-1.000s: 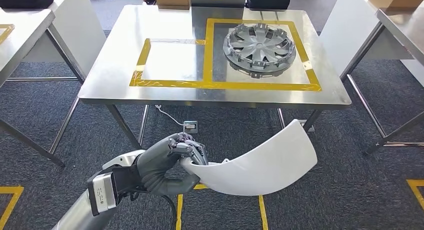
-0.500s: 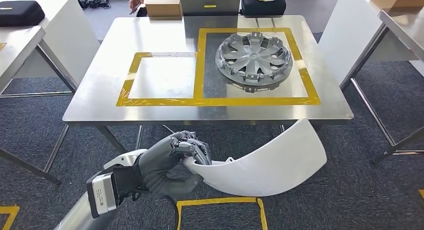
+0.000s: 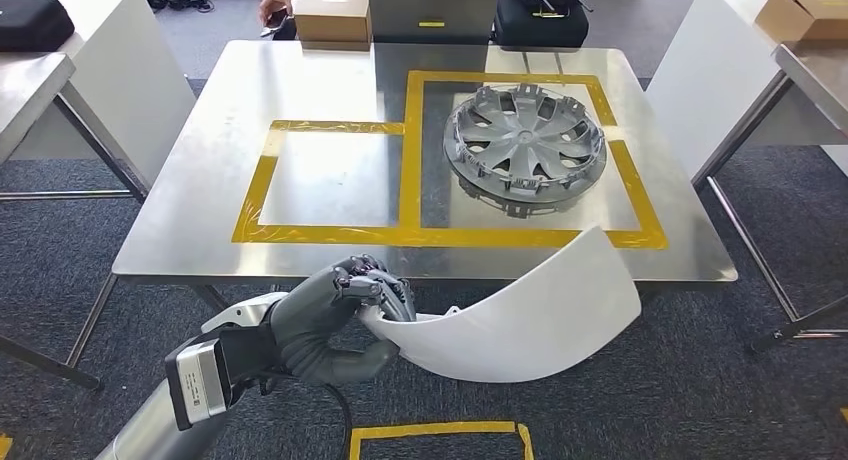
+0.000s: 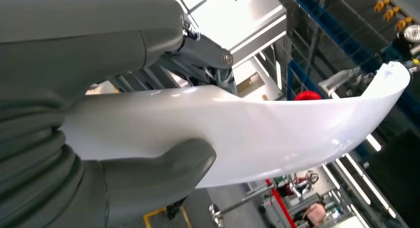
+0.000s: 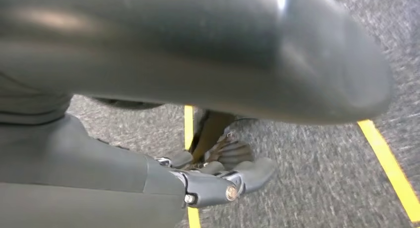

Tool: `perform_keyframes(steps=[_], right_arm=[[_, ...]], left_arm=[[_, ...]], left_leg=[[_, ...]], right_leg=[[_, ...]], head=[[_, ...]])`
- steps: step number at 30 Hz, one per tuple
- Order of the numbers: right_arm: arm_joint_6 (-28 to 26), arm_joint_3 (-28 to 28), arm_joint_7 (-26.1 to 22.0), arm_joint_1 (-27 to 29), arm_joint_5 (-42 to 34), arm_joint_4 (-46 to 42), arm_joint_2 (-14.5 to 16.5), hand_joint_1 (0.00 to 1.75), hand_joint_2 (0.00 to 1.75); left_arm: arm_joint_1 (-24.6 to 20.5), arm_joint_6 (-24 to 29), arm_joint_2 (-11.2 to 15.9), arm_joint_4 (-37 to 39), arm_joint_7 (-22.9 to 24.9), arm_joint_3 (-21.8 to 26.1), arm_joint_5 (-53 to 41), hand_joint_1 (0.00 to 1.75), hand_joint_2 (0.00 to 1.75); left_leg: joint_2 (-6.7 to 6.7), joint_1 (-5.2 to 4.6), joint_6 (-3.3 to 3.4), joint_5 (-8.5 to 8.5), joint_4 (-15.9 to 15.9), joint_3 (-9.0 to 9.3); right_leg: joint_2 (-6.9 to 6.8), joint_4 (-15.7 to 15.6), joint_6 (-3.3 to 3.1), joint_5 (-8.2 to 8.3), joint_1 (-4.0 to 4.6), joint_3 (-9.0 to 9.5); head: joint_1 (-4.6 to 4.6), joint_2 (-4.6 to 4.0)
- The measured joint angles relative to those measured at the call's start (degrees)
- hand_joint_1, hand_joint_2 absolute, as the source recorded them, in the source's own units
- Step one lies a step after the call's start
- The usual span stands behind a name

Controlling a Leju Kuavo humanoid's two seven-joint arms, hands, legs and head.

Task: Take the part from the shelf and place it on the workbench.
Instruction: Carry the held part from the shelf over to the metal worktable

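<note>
Gripping a glossy white curved panel (image 3: 520, 320), left robot hand (image 3: 335, 325) near brushed-steel workbench (image 3: 200, 220)

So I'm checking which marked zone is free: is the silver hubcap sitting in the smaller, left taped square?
No, the hubcap lies in the larger right taped square; the left taped square holds nothing.

A steel table (image 3: 200, 230) marked with yellow tape (image 3: 412, 150) stood at centre on dark grey carpet (image 3: 720, 400). More tables flanked it at left (image 3: 40, 90) and right (image 3: 815, 70). A cardboard box (image 3: 335, 12) and what seemed a black case (image 3: 540, 20) sat along the upper edge.
</note>
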Motion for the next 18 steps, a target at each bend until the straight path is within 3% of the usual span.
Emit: perform_keyframes(steps=[2,3,4,6,8,12,14,16,17,18], right_arm=[[-0.1,0.1,0.1,0.1,0.2,0.0,0.0,0.0,0.0],[-0.2,0.2,0.1,0.2,0.3,0.0,0.0,0.0,0.0],[-0.2,0.3,0.1,0.2,0.4,0.0,0.0,0.0,0.0],[-0.3,0.6,0.2,0.3,0.7,0.0,0.0,0.0,0.0],[-0.3,0.8,0.3,0.3,1.0,0.0,0.0,0.0,0.0],[-0.4,1.3,0.3,0.3,1.2,0.0,0.0,0.0,0.0],[-0.4,1.4,0.3,0.2,1.2,0.0,0.0,0.0,0.0],[-0.4,1.4,0.3,0.2,1.2,0.0,0.0,0.0,0.0],[-0.4,1.4,0.3,0.3,1.2,0.0,0.0,0.0,0.0],[-0.4,1.4,0.3,0.3,1.2,0.0,0.0,0.0,0.0]], left_arm=[[0.0,0.2,0.2,0.1,-0.1,0.0,0.2,1.75,1.75],[0.0,0.3,0.3,0.2,-0.2,0.0,0.4,1.75,1.75],[0.0,0.4,0.4,0.3,-0.3,0.0,0.4,1.75,1.75],[0.0,0.7,0.6,0.3,-0.6,0.0,0.5,1.75,1.75],[0.0,1.1,0.9,0.4,-0.8,0.0,0.6,1.75,1.75],[0.1,1.6,1.8,0.4,-1.4,0.0,0.7,1.75,1.75],[0.2,1.7,2.3,0.4,-1.8,0.0,0.8,1.75,1.75],[0.5,1.8,2.8,0.4,-2.2,0.0,0.9,1.75,1.75],[0.8,1.9,3.0,0.5,-2.4,0.0,0.9,1.75,1.75],[1.0,1.9,3.2,0.6,-2.5,0.0,0.8,1.75,1.75]], left_leg=[[-0.06,-0.01,0.02,-1.06,0.0,1.03],[-0.1,0.0,-0.06,-1.66,0.0,1.75],[-0.12,0.0,-0.18,-2.31,0.0,2.61],[-0.08,-0.06,-0.5,-3.68,0.0,4.39],[-0.09,-0.23,-1.05,-4.87,0.0,5.38],[-0.03,-0.38,-2.44,-5.08,2.0,5.72],[0.07,-0.27,-3.04,-6.12,7.1,2.9],[0.08,-0.12,-3.46,-8.95,13.5,-1.77],[0.08,-0.07,-3.52,-10.04,15.4,-3.72],[0.08,-0.06,-3.48,-10.04,15.6,-4.83]], right_leg=[[-0.05,4.6,0.28,-2.21,-0.05,-4.56],[-0.07,4.4,0.3,-2.04,-0.05,-5.74],[-0.11,2.5,0.2,-0.44,-0.04,-6.02],[-0.3,-4.7,-0.22,5.9,0.06,-4.94],[-0.54,-9.3,-0.87,9.63,0.33,-3.98],[-0.44,-10.4,-2.4,9.49,0.13,-2.25],[-0.4,-10.7,-2.95,8.78,-0.03,-0.95],[-0.34,-10.8,-3.16,7.87,-0.04,-0.02],[-0.29,-10.8,-3.17,7.39,-0.04,0.48],[-0.23,-10.7,-3.14,6.89,-0.03,1.06]], head=[[0.16,0.0],[0.23,0.0],[0.32,0.0],[0.48,0.0],[0.61,0.0],[0.5,0.0],[0.18,0.0],[-0.08,0.0],[-0.14,0.0],[-0.18,0.0]])
